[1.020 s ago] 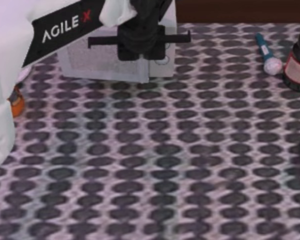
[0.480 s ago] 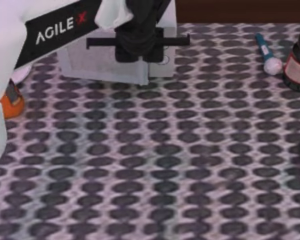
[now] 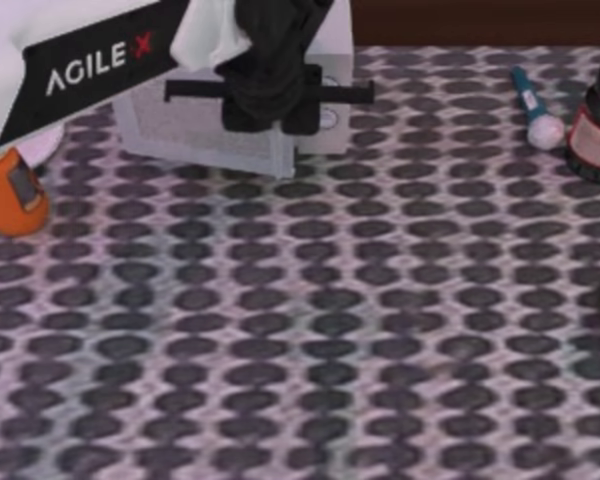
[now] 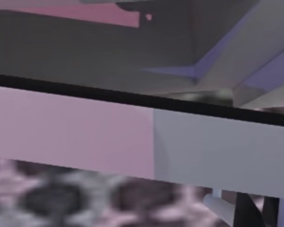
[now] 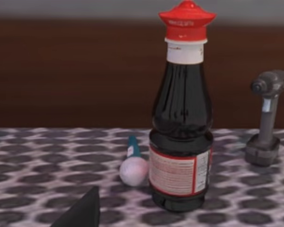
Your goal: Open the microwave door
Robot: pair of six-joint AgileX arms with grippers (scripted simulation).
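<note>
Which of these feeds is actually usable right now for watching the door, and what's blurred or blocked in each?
Top view: the left arm covers much of the microwave; the microwave door shows only along its lower edge, and the left gripper sits over it. Left wrist view: so close that only blurred flat panels and tablecloth show. Right wrist view: clear, but aimed at a sauce bottle, not the door.

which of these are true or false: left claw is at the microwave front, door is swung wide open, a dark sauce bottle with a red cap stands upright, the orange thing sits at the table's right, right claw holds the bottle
1. The left claw is at the front of the microwave. True.
2. The microwave door is swung wide open. False: it is barely ajar.
3. The sauce bottle stands upright. True.
4. The orange object sits at the table's right. False: it is at the left edge.
5. The right claw holds the bottle. False: the bottle stands free on the table.
</note>
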